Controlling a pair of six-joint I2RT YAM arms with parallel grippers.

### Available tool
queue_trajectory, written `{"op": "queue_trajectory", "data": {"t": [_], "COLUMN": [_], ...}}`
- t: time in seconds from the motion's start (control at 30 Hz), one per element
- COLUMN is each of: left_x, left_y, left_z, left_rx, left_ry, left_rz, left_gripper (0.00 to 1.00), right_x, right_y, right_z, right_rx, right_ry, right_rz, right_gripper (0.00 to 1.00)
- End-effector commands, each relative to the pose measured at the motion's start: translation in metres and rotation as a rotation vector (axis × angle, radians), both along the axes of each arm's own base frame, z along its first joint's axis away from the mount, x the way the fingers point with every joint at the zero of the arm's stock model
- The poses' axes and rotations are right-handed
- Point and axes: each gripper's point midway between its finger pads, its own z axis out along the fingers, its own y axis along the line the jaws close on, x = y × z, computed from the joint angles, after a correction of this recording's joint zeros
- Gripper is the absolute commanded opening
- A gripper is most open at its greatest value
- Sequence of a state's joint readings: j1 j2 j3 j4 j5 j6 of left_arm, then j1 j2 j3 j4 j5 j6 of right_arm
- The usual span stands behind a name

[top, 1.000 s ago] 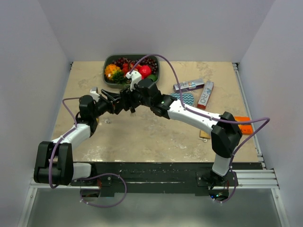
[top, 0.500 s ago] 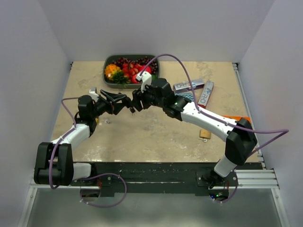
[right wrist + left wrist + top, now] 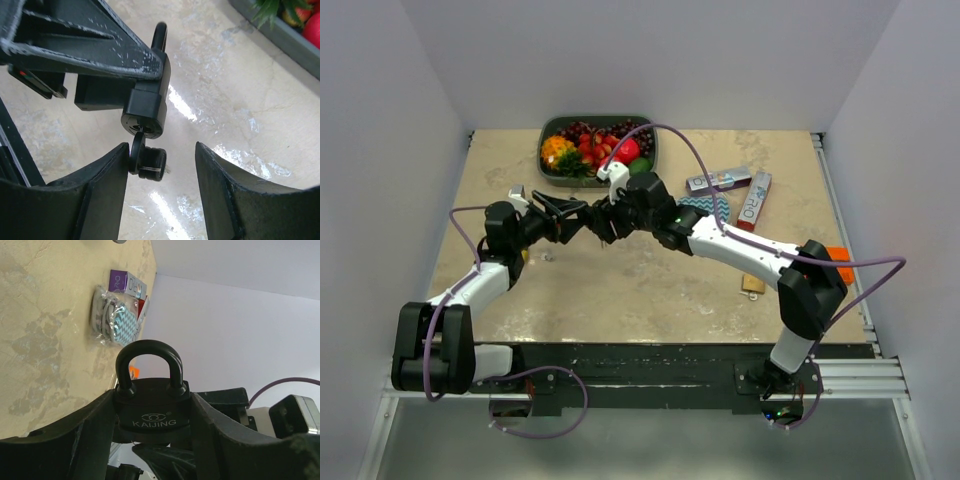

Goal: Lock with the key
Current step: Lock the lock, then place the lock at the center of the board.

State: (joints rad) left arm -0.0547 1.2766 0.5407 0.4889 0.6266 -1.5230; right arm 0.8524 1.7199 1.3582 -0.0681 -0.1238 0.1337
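Black matte padlock (image 3: 152, 412), arched shackle (image 3: 148, 347), round-headed key (image 3: 147, 162) inserted

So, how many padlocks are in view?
1. The padlock is held in the left gripper, above the table, with the key in its underside. No other shows.

Left hand (image 3: 568, 217) gripping, right hand (image 3: 160, 155) facing it, fingers apart

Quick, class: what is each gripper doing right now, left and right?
Left gripper: closed, holding the padlock.
Right gripper: open, with the key between its fingers, not clamped.
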Motion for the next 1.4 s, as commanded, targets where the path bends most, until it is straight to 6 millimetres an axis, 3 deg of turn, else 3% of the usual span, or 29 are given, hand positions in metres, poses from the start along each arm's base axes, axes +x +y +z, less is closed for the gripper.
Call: {"op": "queue_trajectory", "data": {"t": [0.0,0.1,0.27,0.3,0.33,0.47,0.67,0.83,1.0,1.1,1.23,1.37], "left_x": [0.002,0.002,0.003,0.003,0.004,0.016,0.040,0.047,0.036,0.017,-0.011,-0.028], "left_y": [-0.003,-0.003,-0.002,-0.001,-0.001,0.008,0.024,0.028,0.036,0.057,0.076,0.080], "left_z": [0.051,0.051,0.045,0.044,0.043,0.046,0.058,0.060,0.030,0.002,-0.036,-0.070], "left_rx": [-0.013,-0.009,0.008,0.012,0.015,0.038,0.077,0.141,0.496,0.825,1.050,1.151], "left_ry": [-0.182,-0.186,-0.169,-0.167,-0.166,-0.175,-0.195,-0.231,-0.203,-0.218,-0.132,-0.071], "left_rz": [-0.018,-0.019,-0.011,-0.008,-0.007,0.032,0.097,0.096,-0.043,-0.169,-0.339,-0.485], "left_gripper": [0.00,0.00,0.00,0.00,0.00,0.00,0.00,0.00,0.00,0.00,0.00,0.00], "right_x": [-0.004,-0.005,-0.005,-0.006,-0.006,-0.014,-0.031,-0.040,-0.038,-0.036,-0.033,-0.031], "right_y": [0.011,0.010,0.006,0.005,0.005,-0.001,-0.013,-0.021,-0.037,-0.043,-0.046,-0.043], "right_z": [0.022,0.018,0.021,0.020,0.021,0.023,0.010,0.014,0.008,0.006,-0.002,-0.010], "right_rx": [0.043,0.036,0.041,0.039,0.040,0.050,0.051,0.069,0.038,0.034,0.011,-0.006], "right_ry": [-0.016,-0.004,-0.010,-0.006,-0.005,0.021,0.092,0.119,0.115,0.095,0.089,0.088], "right_rz": [0.024,0.019,0.003,0.002,0.001,-0.003,-0.020,-0.034,-0.067,-0.076,-0.078,-0.076], "right_gripper": [0.56,0.50,0.19,0.06,0.00,0.00,0.00,0.00,0.00,0.00,0.00,0.00]}}
